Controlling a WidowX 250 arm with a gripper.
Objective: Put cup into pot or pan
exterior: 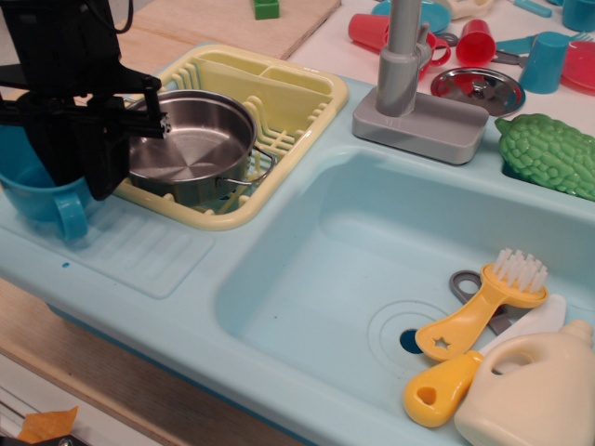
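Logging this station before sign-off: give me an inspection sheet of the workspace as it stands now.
Surface: pale blue toy sink unit, basin on the right.
Job's things: blue cup on the drainboard, mostly hidden by the arm; steel pot empty in the yellow rack.
Clutter: one brush, yellow-handled utensil with a flat white blade, cream bottle, green vegetable, lid, red cups, teal cup.
Grippers: black pincer at the cup; state unclear.
Cables: thin black one by the arm.
Surroundings: grey faucet, wooden board.
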